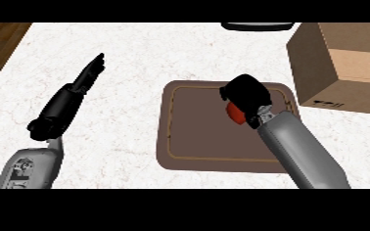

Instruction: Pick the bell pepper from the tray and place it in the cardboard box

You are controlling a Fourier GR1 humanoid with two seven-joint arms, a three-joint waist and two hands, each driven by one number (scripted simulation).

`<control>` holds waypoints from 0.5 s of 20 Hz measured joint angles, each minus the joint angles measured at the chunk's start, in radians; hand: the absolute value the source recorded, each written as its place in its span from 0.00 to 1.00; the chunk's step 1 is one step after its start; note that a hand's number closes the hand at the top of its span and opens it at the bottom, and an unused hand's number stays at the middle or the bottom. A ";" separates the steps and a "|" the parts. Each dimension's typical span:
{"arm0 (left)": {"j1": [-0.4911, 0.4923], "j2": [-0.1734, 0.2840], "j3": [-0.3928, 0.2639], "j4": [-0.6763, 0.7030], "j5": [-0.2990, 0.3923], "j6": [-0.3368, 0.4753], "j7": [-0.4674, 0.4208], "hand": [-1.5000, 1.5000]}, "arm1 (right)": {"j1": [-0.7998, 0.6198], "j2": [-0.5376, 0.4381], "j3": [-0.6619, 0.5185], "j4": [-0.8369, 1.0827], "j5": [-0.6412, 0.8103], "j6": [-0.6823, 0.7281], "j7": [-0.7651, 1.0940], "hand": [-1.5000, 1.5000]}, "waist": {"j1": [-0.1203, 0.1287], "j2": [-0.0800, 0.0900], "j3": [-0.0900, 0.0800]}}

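Tabletop [145, 54]: a white, faintly veined stone surface is seen filling most of the head view; all the things are carried on it.
Room: a strip of brown wood [11, 39] is shown past the tabletop's upper left edge; nothing more of the room can be made out.
Tray [195, 127]: a flat brown tray with rounded corners and a thin pale line inside its rim is laid on the tabletop, right of the middle.
Bell pepper [234, 112]: only a small red part is visible, under the right hand, over the tray's upper right part; whether it is touching the tray cannot be told.
Right hand [247, 94]: the black fingers are curled round the bell pepper, most of which is hidden by them; the grey forearm is seen coming in from the lower right across the tray's right side.
Left hand [88, 76]: it is held with its fingers straight and together, pointing up and to the right, above the bare tabletop at the left, well apart from the tray; nothing is held in it.
Cardboard box [336, 68]: a brown box is set at the right edge, just beside the tray's upper right corner; its near side is marked with small dark print.
Dark object [256, 26]: a black, rounded thing is cut off by the top edge, left of the cardboard box; what it is cannot be told.
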 measured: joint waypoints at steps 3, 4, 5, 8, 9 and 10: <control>-0.001 -0.007 -0.004 -0.017 -0.003 -0.003 0.021 0.50 | 0.012 0.004 0.007 0.010 0.025 -0.074 -0.047 1.00 | 0.000 -0.002 -0.001; -0.003 -0.007 0.001 -0.011 -0.003 -0.001 0.023 0.50 | 0.037 -0.013 0.015 -0.018 0.017 -0.089 -0.090 1.00 | -0.004 -0.004 -0.002; -0.003 -0.003 0.006 -0.013 0.001 -0.004 0.025 0.50 | 0.060 -0.038 0.020 -0.040 -0.002 -0.104 -0.150 1.00 | -0.007 -0.005 -0.002; 0.017 0.003 0.017 -0.022 0.001 0.000 0.020 0.50 | 0.152 -0.115 0.040 -0.123 -0.079 -0.144 -0.353 1.00 | -0.025 -0.012 -0.002; 0.019 0.007 0.024 -0.017 0.004 0.000 0.019 0.50 | 0.183 -0.142 0.047 -0.154 -0.106 -0.150 -0.419 1.00 | -0.032 -0.013 -0.002; 0.027 0.007 0.024 -0.019 0.004 -0.001 0.016 0.50 | 0.218 -0.175 0.050 -0.183 -0.131 -0.163 -0.484 1.00 | -0.036 -0.013 -0.001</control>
